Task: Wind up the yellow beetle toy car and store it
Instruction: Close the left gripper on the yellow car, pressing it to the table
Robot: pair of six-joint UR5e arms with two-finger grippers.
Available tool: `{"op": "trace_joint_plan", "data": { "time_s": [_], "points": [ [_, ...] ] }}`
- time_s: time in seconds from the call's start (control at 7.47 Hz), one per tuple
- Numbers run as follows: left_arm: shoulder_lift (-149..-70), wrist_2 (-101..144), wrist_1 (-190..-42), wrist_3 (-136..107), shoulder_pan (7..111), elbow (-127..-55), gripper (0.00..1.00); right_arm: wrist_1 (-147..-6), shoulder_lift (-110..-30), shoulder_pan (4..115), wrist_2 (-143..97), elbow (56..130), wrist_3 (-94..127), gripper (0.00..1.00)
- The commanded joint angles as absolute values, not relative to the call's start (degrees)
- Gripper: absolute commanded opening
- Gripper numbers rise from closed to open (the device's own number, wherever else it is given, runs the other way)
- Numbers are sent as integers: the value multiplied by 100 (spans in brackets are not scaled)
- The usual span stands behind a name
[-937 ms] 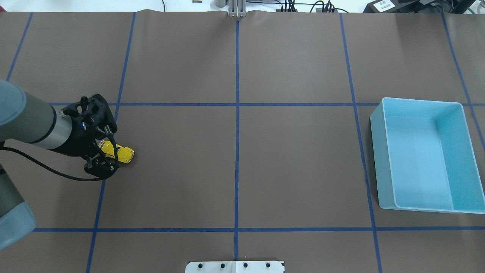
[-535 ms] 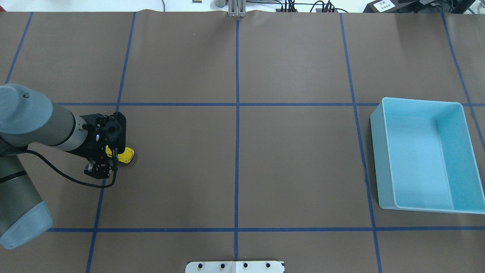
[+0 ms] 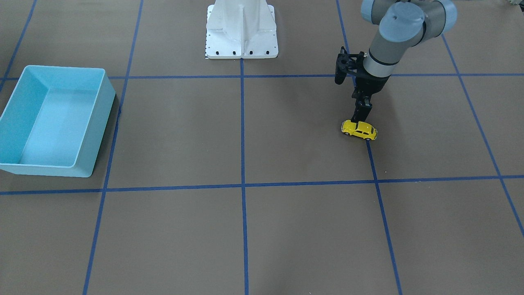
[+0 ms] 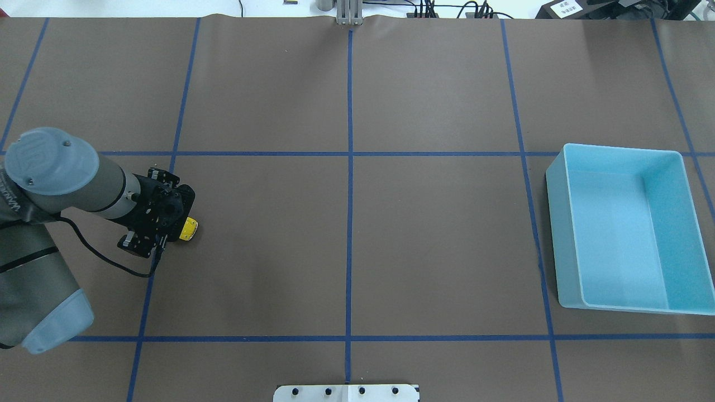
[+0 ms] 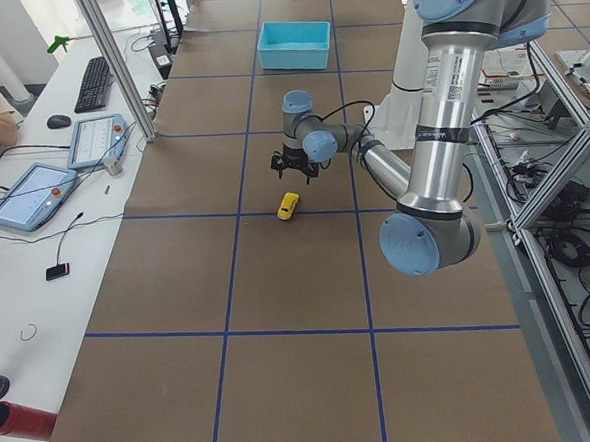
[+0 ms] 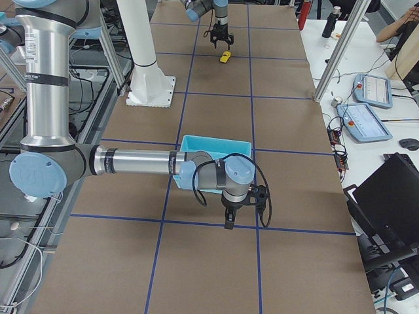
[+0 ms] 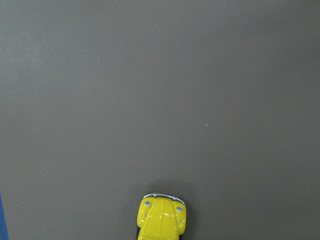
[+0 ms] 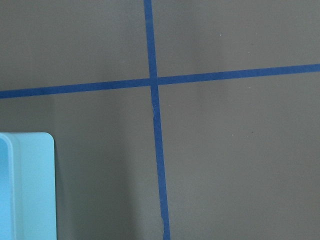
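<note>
The yellow beetle toy car stands on its wheels on the brown table, next to a blue tape line. My left gripper points straight down just above it, with a small gap visible in the exterior left view, and its fingers are spread and hold nothing. In the overhead view the wrist covers most of the car. The left wrist view shows only the car's nose at the bottom edge. My right gripper hangs near the blue bin's corner; I cannot tell whether it is open or shut.
The empty blue bin sits far off on the table's other side; its corner shows in the right wrist view. The white robot base stands at the table's middle edge. Blue tape lines grid the brown surface.
My left wrist has swung from a tilt to upright over the car and now hides most of it in the overhead view. The car has not moved.
</note>
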State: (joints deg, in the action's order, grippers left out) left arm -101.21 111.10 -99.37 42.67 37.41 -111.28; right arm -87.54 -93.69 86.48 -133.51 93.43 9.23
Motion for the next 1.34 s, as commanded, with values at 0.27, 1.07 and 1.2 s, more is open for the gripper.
{"op": "trace_joint_plan", "data": {
  "time_s": [0.27, 1.07, 1.2],
  "points": [
    [-10424, 10890, -10694, 4614, 3718, -10223, 100, -8754, -9369, 8648, -13351, 9351, 923, 100],
    [-10178, 10969, -10907, 4667, 3700, -10205, 99, -8763, -9378, 8648, -13351, 9360, 923, 100],
    [-10178, 10969, -11020, 4667, 3700, -10091, 98, -8763, -9378, 8648, -13351, 9360, 923, 100]
  ]
}}
